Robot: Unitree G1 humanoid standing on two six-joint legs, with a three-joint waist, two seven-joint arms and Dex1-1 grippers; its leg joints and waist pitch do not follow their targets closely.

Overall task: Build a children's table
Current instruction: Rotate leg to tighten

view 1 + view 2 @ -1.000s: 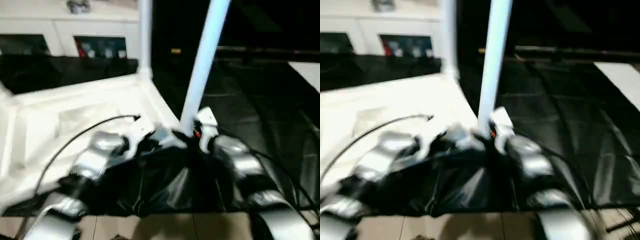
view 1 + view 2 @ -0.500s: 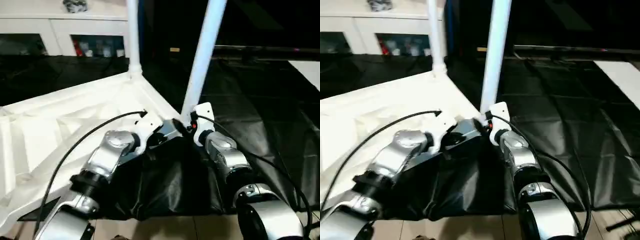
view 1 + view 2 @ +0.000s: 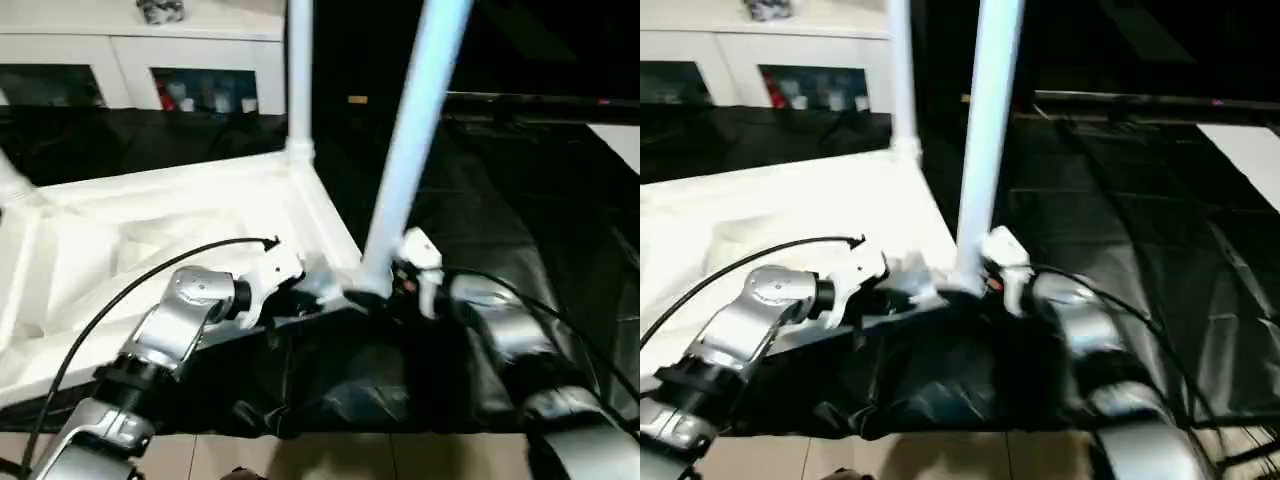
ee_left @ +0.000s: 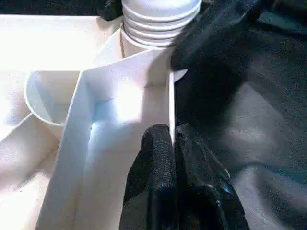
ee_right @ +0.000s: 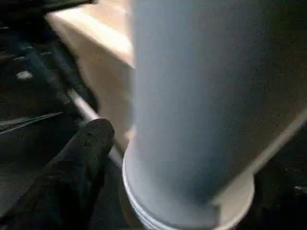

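Two legs (image 3: pixel 413 140) upright in one tabletop (image 3: pixel 150 240)

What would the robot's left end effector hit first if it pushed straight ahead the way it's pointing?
Probably the ribbed base of the near leg in its corner socket; the left end effector, shut on the tabletop's edge wall, points along it.

Upturned white table top (image 3: pixel 790 215), two upright legs (image 3: pixel 985 140)

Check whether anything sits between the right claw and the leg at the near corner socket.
Nothing visible does. The right claw is right at the base of the near leg, one black finger beside the ribbed base. The left claw pinches the tabletop's edge wall nearby, not in the way.
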